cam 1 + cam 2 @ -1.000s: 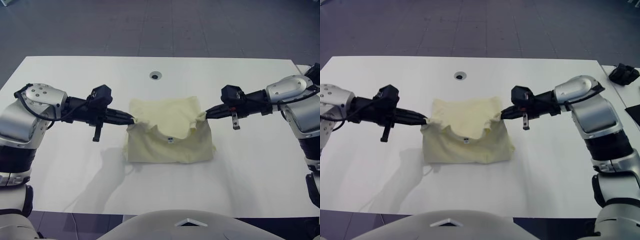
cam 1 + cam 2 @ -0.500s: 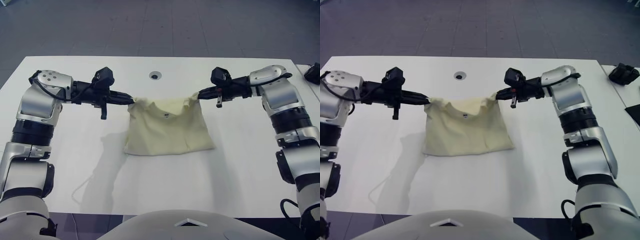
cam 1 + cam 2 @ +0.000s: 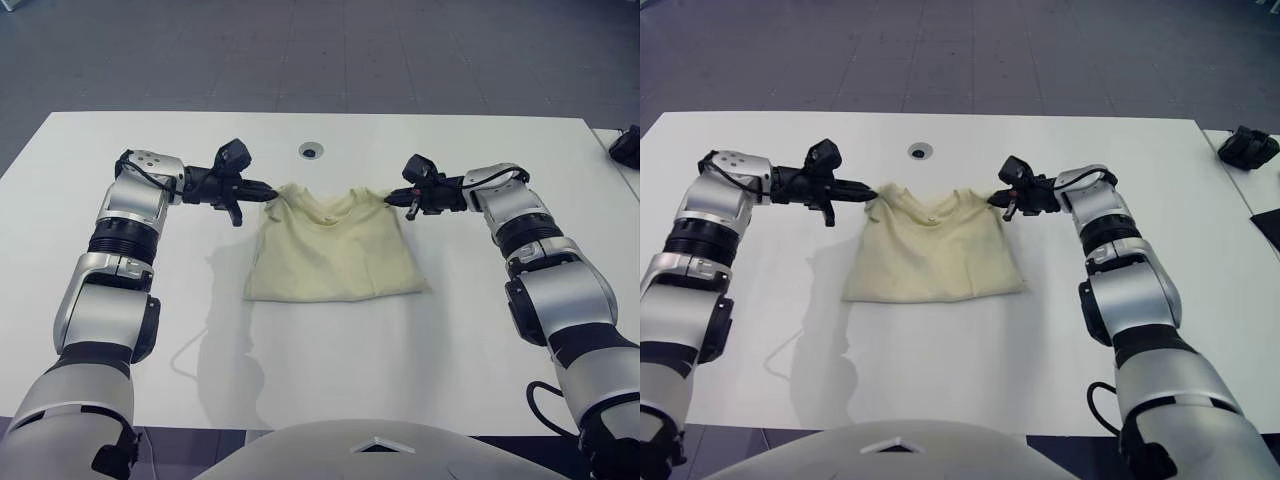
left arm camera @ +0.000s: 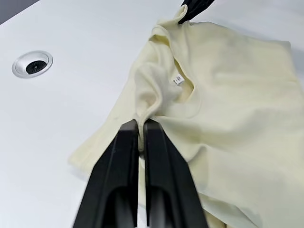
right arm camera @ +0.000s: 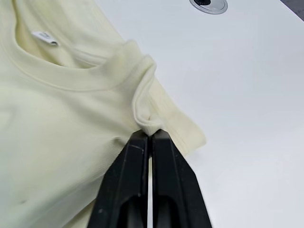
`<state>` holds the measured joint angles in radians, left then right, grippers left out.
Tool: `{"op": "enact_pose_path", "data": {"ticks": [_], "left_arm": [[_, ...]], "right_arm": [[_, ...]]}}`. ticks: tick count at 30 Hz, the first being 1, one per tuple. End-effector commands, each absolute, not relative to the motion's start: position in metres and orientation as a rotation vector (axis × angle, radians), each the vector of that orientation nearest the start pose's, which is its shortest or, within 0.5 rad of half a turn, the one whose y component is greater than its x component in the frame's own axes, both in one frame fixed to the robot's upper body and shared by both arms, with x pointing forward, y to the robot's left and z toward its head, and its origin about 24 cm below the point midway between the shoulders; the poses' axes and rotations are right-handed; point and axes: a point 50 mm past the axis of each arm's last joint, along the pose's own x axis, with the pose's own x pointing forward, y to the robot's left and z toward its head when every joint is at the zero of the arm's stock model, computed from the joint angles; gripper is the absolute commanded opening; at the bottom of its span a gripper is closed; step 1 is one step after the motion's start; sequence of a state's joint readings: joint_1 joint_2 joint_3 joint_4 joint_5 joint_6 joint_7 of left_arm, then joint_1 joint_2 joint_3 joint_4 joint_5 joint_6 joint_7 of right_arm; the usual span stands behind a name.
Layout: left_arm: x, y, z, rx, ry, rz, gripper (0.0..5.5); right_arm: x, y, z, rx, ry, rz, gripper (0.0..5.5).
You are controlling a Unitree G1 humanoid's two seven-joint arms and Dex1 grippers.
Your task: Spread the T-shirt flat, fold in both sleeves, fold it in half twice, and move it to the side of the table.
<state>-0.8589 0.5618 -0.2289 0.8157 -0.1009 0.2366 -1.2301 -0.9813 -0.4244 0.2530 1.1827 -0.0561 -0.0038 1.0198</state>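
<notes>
A pale yellow T-shirt (image 3: pixel 335 250) lies folded on the white table (image 3: pixel 480 330), collar end toward the far side, its lower part flat on the surface. My left gripper (image 3: pixel 272 194) is shut on the shirt's far left corner, and the fabric is pinched between its black fingers (image 4: pixel 124 156). My right gripper (image 3: pixel 390 196) is shut on the far right corner, with a fold of cloth clamped at its fingertips (image 5: pixel 142 142). The collar and its small white label (image 4: pixel 177 79) sag between the two grippers.
A round grey cable grommet (image 3: pixel 311 151) sits in the table beyond the shirt. A dark object (image 3: pixel 1246 147) rests at the far right on a neighbouring surface. Bare table surrounds the shirt on both sides and at the front.
Both grippers carried the shirt's top edge away from me toward the far side, folding it over the layer beneath. The shirt went from partly folded over to folded in half.
</notes>
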Motion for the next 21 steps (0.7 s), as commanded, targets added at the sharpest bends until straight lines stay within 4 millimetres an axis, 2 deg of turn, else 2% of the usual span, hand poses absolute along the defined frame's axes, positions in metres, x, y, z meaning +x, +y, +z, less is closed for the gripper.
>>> {"op": "enact_pose_path", "data": {"ticks": [1,9,10,13,18,21], "left_arm": [[0.367,0.201,0.122,0.358,0.496,-1.029,0.00],[0.373,0.202,0.115,0.390,0.520,-0.967,0.00],[0.373,0.201,0.115,0.391,0.522,-0.968,0.34],[0.379,0.202,0.119,0.412,0.490,-0.890,0.80],[0.394,0.212,0.143,0.495,0.353,-0.660,1.52],[0.391,0.215,0.145,0.594,0.320,-0.667,2.03]], "right_arm": [[0.381,-0.183,0.100,-0.481,0.492,0.928,0.04],[0.380,-0.182,0.094,-0.518,0.491,0.909,0.04],[0.381,-0.181,0.093,-0.525,0.481,0.899,0.26],[0.387,-0.180,0.102,-0.565,0.396,0.814,0.68],[0.398,-0.173,0.121,-0.696,0.237,0.681,1.37],[0.398,-0.165,0.121,-0.788,0.187,0.693,1.86]]}}
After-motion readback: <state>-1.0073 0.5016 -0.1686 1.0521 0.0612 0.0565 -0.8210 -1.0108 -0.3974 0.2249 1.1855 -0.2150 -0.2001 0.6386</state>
